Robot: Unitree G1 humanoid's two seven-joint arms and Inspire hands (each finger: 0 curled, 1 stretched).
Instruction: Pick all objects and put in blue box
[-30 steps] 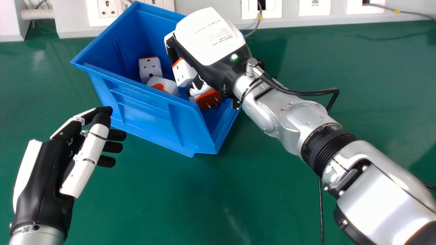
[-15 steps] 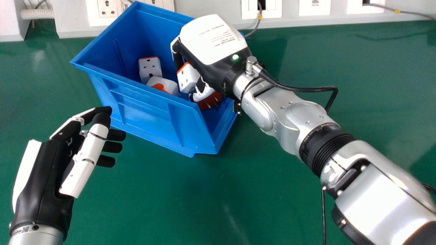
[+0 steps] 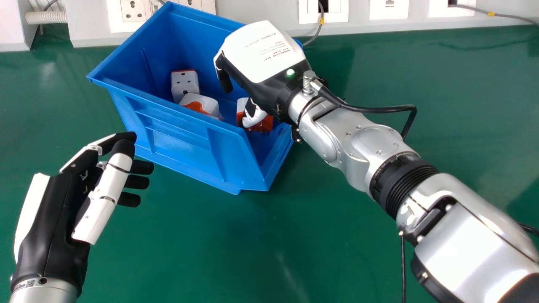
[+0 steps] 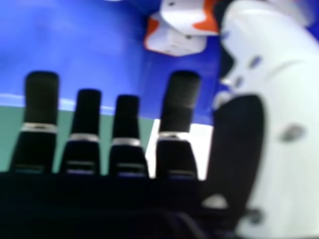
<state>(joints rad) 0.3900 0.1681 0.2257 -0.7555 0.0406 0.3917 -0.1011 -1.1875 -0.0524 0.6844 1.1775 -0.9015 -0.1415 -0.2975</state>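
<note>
Plug adapters (image 3: 201, 102), white with red or orange parts: lie loose inside the blue box (image 3: 181, 139). Include, towards the middle of the box, an upright white adapter (image 3: 184, 86) with holes in its face and a red top edge. Sits close by a rounded white-and-orange one. Show farther right as white and red parts (image 3: 265, 124), half covered in the head view by the right thumb (image 3: 254, 119); cannot tell whether touching it, or whether belonging to one adapter or more.

Has the right hand (image 3: 259, 54) over the right part of the box, reaching in past the rim, palm turned down. Is released, with straight fingers spread a little apart in the right hand view. Also shows there, beyond the fingers and near the thumb, two white-and-orange adapters (image 4: 174, 42) against the blue plastic, right beside each other. Cannot tell which two from the head view.

Has the left hand (image 3: 59, 210) above the green table (image 3: 236, 244), to the left of the box and in front of it, fingers relaxed and slightly bent. Runs behind the box: a pale panel (image 3: 261, 10) with white sockets (image 3: 134, 10).
</note>
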